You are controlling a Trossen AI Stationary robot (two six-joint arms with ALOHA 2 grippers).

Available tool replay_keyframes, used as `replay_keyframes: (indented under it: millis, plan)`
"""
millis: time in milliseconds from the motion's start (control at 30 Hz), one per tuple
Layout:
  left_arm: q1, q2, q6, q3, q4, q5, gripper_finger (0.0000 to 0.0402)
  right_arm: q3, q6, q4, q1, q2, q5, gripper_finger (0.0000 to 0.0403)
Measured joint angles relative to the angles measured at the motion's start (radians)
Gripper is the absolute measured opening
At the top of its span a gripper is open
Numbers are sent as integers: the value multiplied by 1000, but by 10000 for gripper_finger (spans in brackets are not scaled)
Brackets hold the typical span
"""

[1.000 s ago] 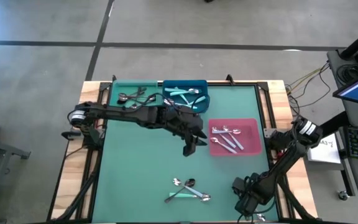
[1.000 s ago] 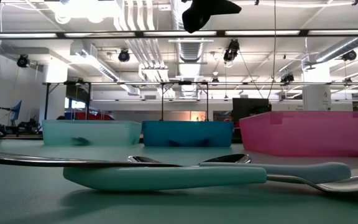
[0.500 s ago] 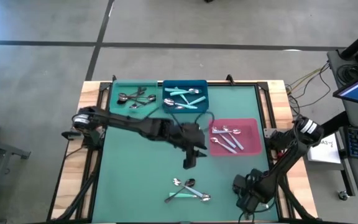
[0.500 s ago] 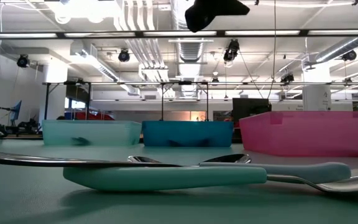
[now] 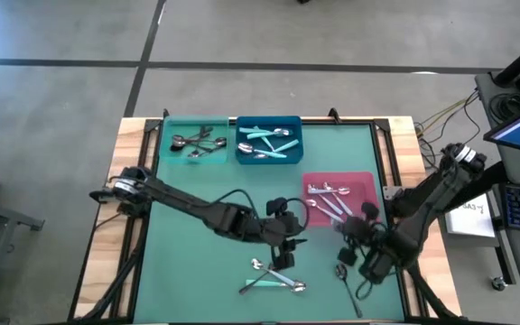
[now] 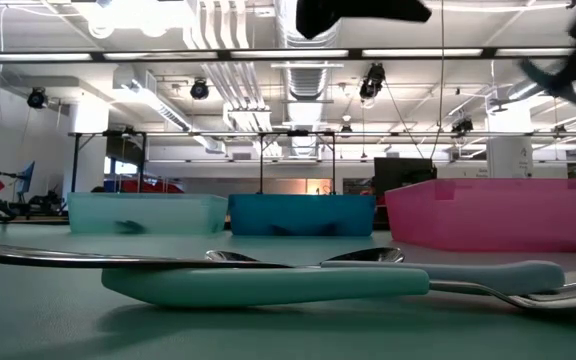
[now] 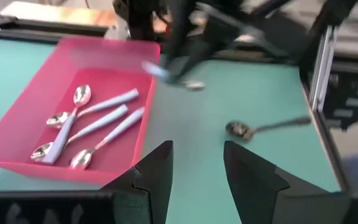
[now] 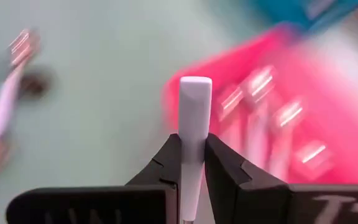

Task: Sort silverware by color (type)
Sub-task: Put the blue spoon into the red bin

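Observation:
My right gripper (image 8: 191, 155) is shut on a pale-handled spoon (image 8: 195, 99) and hangs above the table beside the pink bin (image 5: 365, 185); the left wrist view shows it too (image 7: 173, 65). My left gripper (image 7: 197, 168) (image 5: 287, 246) stands open with nothing between its fingers, just far of a small pile of spoons (image 5: 273, 275). A dark spoon (image 5: 346, 275) (image 7: 238, 129) lies flat on the mat near the right gripper. Pale-handled spoons (image 7: 92, 121) lie in the pink bin. My right gripper pinches the spoon's pale handle (image 8: 193, 134) between its two fingers. The handle runs along the fingers and its rounded free end (image 8: 195, 87) sticks out past the fingertips. The fingers slant downward. The spoon is lifted clear of the table.
A teal bin (image 5: 195, 140) with dark spoons and a blue bin (image 5: 269, 140) with turquoise-handled spoons stand at the far edge. In the low view a turquoise-handled spoon (image 6: 268, 283) lies close in front. The green mat between the pile and the far bins is bare.
My left gripper has gone down and toward the table's near right, from beside the pink bin to just far of the spoon pile. My right gripper has risen from the near right corner and swung toward the pink bin, turning as it went; the dark spoon now shows where it stood.

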Motion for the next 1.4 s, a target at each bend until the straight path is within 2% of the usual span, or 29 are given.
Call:
replay_keyframes:
  millis: [67,167,333,500,633,767,867,967,1067,1267,1400]
  plan:
    - [-12,0,-17,0,24,-34,127,0,-43,-51,-32,-24,116,32]
    - [-24,0,-39,0,49,-73,127,-2,-128,-88,-98,-38,189,32]
    - [-33,0,-80,0,61,-99,127,-3,-310,-100,-232,-31,193,32]
    - [-34,1,-96,0,57,-95,127,-4,-383,-100,-329,-19,120,42]
    - [-40,1,-106,0,-23,-5,127,-5,-400,-100,-347,-19,118,99]
    - [-48,1,-183,0,-219,119,127,-5,-405,-99,-348,-19,117,153]
    - [-63,1,-264,-10,-381,149,127,-5,-400,-98,-348,-19,115,177]
    - [-79,1,-310,-52,-460,189,127,-5,-398,-98,-348,-19,107,187]
    - [-87,4,-296,-104,-420,281,127,-5,-398,-97,-348,-19,105,189]
    - [-100,52,-127,-130,-298,286,127,-5,-394,-94,-348,-19,78,188]
    - [-100,111,-85,-129,-253,286,127,-5,-358,-95,-348,-19,53,182]
